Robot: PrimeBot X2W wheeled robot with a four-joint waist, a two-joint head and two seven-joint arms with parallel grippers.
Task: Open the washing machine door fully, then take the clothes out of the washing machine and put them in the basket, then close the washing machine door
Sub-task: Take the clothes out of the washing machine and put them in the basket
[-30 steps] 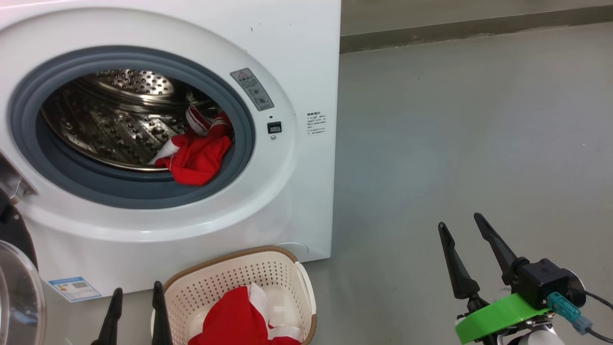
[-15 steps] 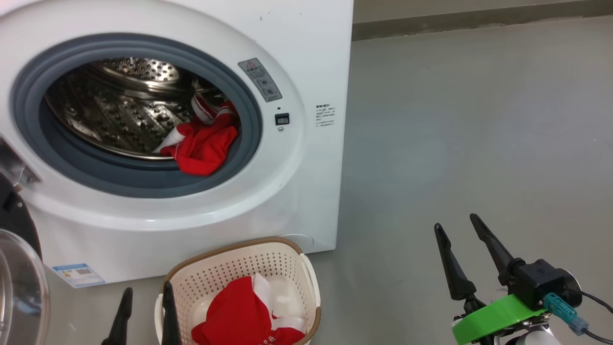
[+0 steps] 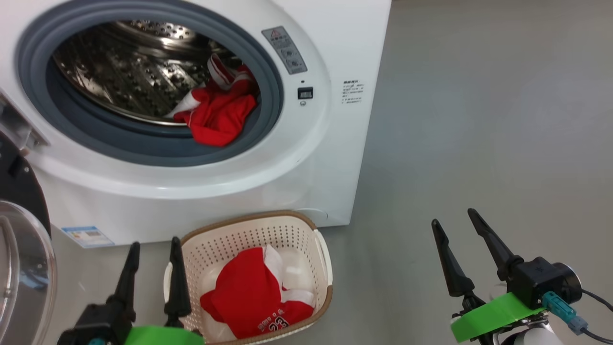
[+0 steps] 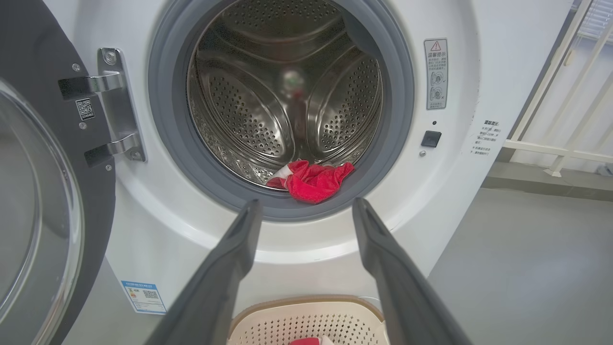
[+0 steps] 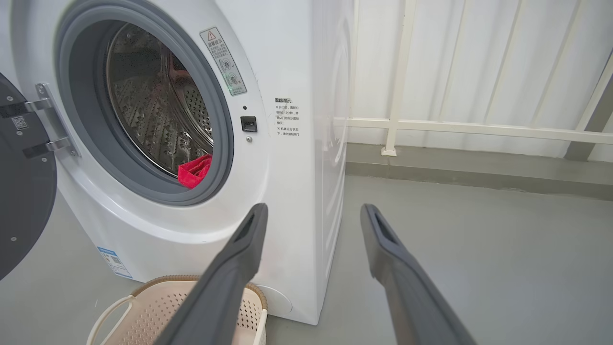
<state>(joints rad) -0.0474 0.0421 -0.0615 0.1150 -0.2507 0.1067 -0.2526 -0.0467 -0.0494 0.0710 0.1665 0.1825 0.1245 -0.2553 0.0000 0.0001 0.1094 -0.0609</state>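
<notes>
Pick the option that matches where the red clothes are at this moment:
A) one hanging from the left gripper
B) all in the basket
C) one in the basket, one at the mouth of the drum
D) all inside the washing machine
C: the numbered garment lies in the basket, while a second garment rests at the lower edge of the washing machine opening.

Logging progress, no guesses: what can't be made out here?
Head view: how many clothes remain in the washing machine; the heap is bunched.
Head view: the washing machine door, cut by the left edge.
Head view: the floor of the basket, mostly covered by a red garment.
</notes>
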